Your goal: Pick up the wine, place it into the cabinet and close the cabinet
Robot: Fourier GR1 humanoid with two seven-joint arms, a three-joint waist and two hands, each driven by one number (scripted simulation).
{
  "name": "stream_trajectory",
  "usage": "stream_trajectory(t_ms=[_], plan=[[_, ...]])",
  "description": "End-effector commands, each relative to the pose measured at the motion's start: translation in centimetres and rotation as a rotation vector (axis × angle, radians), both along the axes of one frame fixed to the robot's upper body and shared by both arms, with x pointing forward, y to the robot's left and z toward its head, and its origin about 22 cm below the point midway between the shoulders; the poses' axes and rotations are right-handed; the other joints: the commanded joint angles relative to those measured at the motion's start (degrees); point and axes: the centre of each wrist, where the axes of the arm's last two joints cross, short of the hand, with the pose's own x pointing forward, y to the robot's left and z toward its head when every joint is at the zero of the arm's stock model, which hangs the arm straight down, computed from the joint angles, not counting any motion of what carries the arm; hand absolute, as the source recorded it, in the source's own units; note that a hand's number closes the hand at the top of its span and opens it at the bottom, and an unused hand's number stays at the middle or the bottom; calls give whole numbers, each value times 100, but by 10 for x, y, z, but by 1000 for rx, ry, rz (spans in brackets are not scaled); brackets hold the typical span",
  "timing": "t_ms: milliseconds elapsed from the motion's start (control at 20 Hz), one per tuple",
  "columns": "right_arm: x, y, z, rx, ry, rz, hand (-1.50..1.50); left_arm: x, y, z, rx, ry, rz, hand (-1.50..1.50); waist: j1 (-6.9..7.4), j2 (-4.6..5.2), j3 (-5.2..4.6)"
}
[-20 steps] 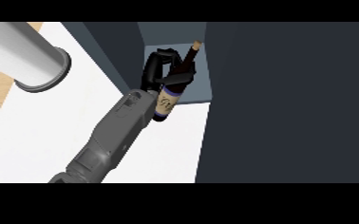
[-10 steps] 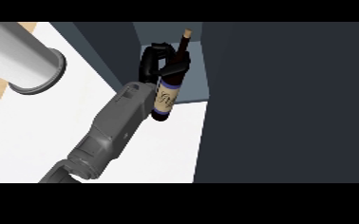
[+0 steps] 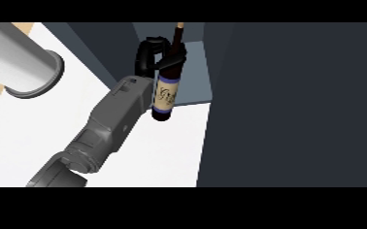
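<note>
The left hand (image 3: 152, 58) grasps the wine (image 3: 168, 88) at the cabinet (image 3: 190, 68) opening; placing and closing remain.

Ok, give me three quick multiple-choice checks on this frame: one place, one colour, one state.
1. Where is the dark glass wine bottle?
A. lying on the white counter
B. held up at the dark grey cabinet opening
C. beside the light grey cylinder

2. What colour is the bottle's label?
A. cream
B. red
C. green

3. What is the black left hand doing?
A. resting open
B. pushing with flat fingers
C. curled round the bottle

Key: 1 B, the bottle's neck points into the opening and its base is above the counter's edge. 2 A, a pale cream label under a blue band. 3 C, the fingers wrap the upper part of the bottle.
</note>
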Motion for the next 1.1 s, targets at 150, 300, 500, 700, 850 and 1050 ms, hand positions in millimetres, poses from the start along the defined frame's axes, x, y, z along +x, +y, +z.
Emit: stream_trajectory(t_ms=[150,300,500,700,850,1050], plan=[[-20,0,21,81,3,64,-150,4,15,0,102,-44,39,-150,-53,25,-6],[-19,-3,24,87,-3,76,-150,10,25,8,153,-64,79,-150,-73,54,-3],[-26,-2,27,97,-24,100,-150,17,38,18,183,-58,136,-150,-189,41,-5],[-21,-2,24,97,-36,85,-150,15,11,20,175,-60,141,-150,-157,59,-7],[-22,-6,24,70,-22,85,-150,11,19,12,106,-118,32,-150,-137,61,-13],[-24,-5,26,83,-21,80,-150,21,20,34,-2,-144,11,-150,-110,60,-19]])
